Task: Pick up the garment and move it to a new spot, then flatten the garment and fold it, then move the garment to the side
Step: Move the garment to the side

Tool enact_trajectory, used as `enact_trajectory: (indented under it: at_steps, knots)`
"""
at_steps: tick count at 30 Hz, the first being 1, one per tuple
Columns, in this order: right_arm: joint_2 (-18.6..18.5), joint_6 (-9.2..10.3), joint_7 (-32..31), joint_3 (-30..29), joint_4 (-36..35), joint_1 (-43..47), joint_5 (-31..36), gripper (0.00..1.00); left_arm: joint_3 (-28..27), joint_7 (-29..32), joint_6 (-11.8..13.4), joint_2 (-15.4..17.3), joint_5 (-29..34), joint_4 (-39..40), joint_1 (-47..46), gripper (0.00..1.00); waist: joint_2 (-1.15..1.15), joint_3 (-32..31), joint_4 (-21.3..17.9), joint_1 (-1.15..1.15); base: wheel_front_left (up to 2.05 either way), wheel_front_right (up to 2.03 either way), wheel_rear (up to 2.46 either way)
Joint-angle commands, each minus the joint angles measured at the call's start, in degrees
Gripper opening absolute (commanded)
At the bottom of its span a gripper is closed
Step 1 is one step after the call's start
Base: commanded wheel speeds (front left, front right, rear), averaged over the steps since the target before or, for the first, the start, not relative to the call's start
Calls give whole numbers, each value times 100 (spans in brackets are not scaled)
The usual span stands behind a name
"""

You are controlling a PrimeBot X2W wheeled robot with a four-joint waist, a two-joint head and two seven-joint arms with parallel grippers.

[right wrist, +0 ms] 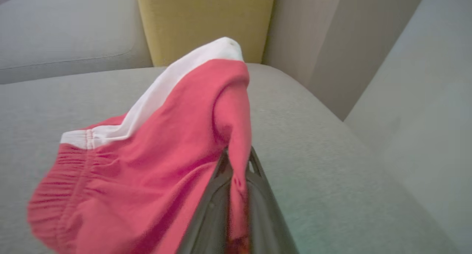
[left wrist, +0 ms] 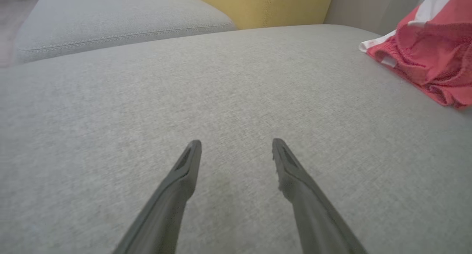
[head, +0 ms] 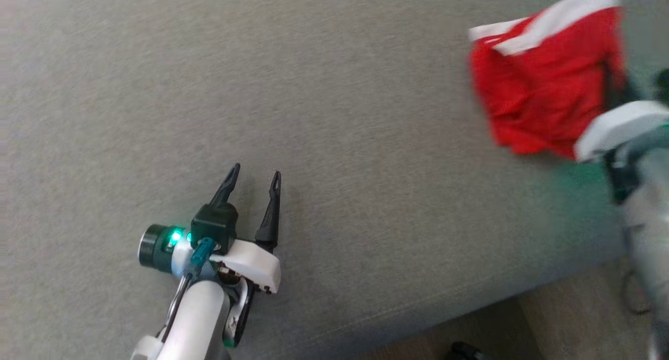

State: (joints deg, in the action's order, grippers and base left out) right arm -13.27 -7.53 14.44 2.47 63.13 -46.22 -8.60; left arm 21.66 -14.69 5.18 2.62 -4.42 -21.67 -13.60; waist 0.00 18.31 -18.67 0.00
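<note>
Grey sofa cushion [head: 366, 114] fills most of the head camera's picture, with a strip of dark floor [head: 564, 318] at the lower right. At the lower left the left claw [head: 256, 171] hovers over bare fabric, its two dark fingers spread wide with nothing between them. Well apart from it, at the upper right, a red garment [head: 543, 88] with a white band sits bunched, and the pale right forearm [head: 616, 127] reaches in against its lower right corner. From the left wrist camera, the left claw's fingers [left wrist: 184, 173] stand wide apart over the grey cushion, and the garment lies far off at the upper right edge, its lower folds on the cushion. A second grey cushion [left wrist: 110, 18] and a yellow back panel [left wrist: 258, 7] lie beyond. From the right wrist camera, the right claw [right wrist: 239, 154] is closed tight on a fold of the garment, which drapes up and to the left from the fingertips, white band uppermost, in front of the yellow panel.
</note>
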Motion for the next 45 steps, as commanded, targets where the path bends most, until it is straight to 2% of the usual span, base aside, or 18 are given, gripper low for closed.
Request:
enact_trajectory:
  at_steps: [1, 4, 7, 13, 14, 15, 21, 25, 29, 38, 45]
  knots:
    - [-321, 4, 55, -205, 73, -241, 170, 0, -166, -31, -17, 26, 38, 220, -207, 100, 0, 106, 264, 0, 0, 0, 0]
    - [-772, 4, 56, -785, 403, -494, 480, 0, -195, -31, -21, 26, 21, 262, -192, 100, 0, 169, 479, 0, 0, 0, 0]
    - [-1013, 4, 56, -1209, 506, -611, 733, 0, -222, -31, -25, 26, 35, 274, -170, 100, 0, 204, 582, 0, 0, 0, 0]
    - [-1227, 4, 56, -1786, 593, -692, 1164, 0, -255, -31, -30, 26, 48, 276, -151, 100, 0, 240, 657, 0, 0, 0, 0]
    - [-1245, 4, 56, -1894, 583, -696, 1246, 35, -259, -31, -29, 26, 53, 277, -149, 100, 0, 246, 663, 0, 0, 0, 0]
    - [-1243, 4, 56, -2145, 459, -708, 1382, 100, -271, -31, -28, 26, 64, 284, -147, 100, 0, 259, 665, 0, 0, 0, 0]
    - [-898, 4, 56, -2546, -138, -630, 1774, 100, -365, -31, -18, 26, 70, 286, -110, 100, 0, 166, 628, 0, 0, 0, 0]
    - [-429, 4, 56, -2396, -757, -458, 1809, 100, -452, -31, 45, 26, 25, 305, -42, 100, 0, 14, 631, 0, 0, 0, 0]
    - [68, 4, 56, -2036, -1393, -109, 1507, 100, -541, -31, 129, 26, -16, 315, 53, 100, 0, -178, 682, 0, 0, 0, 0]
    - [806, 4, 56, -833, -2486, 1025, 610, 100, -788, -31, 320, 26, -111, 303, 311, 100, 0, -637, 1019, 0, 0, 0, 0]
    - [1017, 4, 56, -205, -2804, 1891, 121, 100, -906, -31, 440, 26, -161, 268, 536, 100, 0, -904, 1341, 0, 0, 0, 0]
